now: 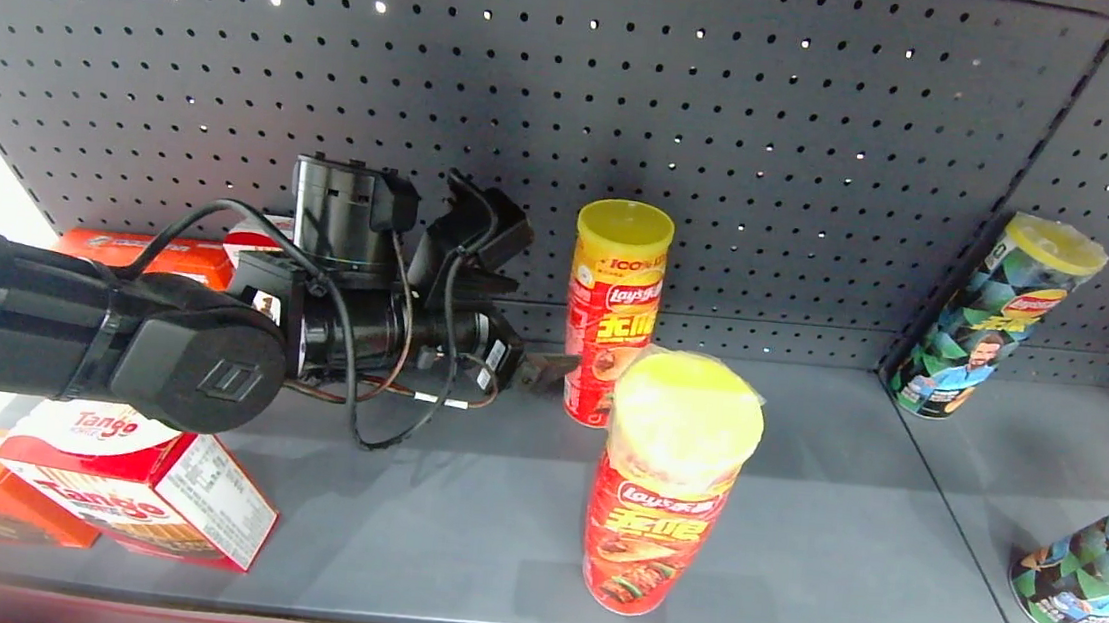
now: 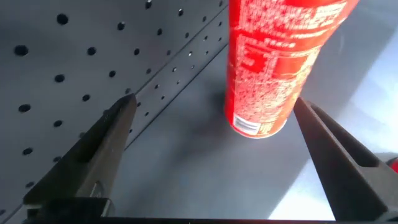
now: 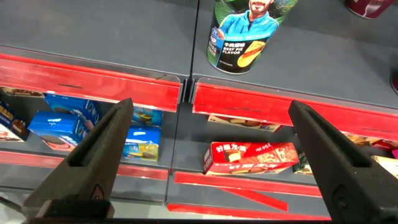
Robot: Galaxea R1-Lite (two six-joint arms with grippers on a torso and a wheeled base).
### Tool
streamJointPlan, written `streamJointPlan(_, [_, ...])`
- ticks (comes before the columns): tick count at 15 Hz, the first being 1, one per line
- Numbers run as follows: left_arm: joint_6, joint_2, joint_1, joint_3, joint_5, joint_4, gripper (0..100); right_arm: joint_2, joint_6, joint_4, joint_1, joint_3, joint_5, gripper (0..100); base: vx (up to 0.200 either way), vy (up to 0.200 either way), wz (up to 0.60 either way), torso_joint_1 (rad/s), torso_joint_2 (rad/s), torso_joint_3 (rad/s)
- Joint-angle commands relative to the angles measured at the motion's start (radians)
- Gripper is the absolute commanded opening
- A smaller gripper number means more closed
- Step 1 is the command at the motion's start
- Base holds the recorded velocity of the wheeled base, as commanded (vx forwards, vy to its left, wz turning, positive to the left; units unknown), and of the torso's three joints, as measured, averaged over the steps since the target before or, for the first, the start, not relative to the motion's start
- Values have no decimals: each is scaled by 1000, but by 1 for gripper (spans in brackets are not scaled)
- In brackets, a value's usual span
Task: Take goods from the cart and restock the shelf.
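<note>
Left claw [image 2: 214, 101] gapes wide before a glossy red cylindrical chip can [image 2: 273, 62].

Left of the rear red can [image 1: 614, 317], bare shelf [image 1: 415, 530] reaches the boxes [image 1: 147, 497]; a second can [image 1: 672, 482] stands just front-right.

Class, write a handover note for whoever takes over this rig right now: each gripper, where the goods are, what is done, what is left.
Left gripper: open, empty, low over the shelf, facing the rear red chip can.
Right gripper: open, empty, out in front of the shelf's red edge.
Goods: the rear red chip can and the front red chip can stand upright on the shelf.
Done: both cans appear shelved.
Left: probably back the left arm away and fetch more from the cart.
</note>
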Motion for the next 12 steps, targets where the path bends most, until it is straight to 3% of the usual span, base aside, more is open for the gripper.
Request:
streamJointPlan(1, [1, -1, 4, 1, 2, 0, 100, 0, -1, 0, 0, 0, 0, 100, 0, 0, 0, 0, 0, 0])
streamJointPlan(8, [-1, -41, 1, 21, 13, 8, 100, 0, -1, 0, 1, 0, 0, 100, 0, 0, 0, 0, 0, 0])
streamJointPlan(10, [-55, -45, -33, 10, 14, 0, 100, 0, -1, 0, 3, 0, 0, 100, 0, 0, 0, 0, 0, 0])
streamJointPlan(12, [-61, -25, -40, -16, 24, 0, 100, -3, -1, 0, -3, 0, 0, 100, 0, 0, 0, 0, 0, 0])
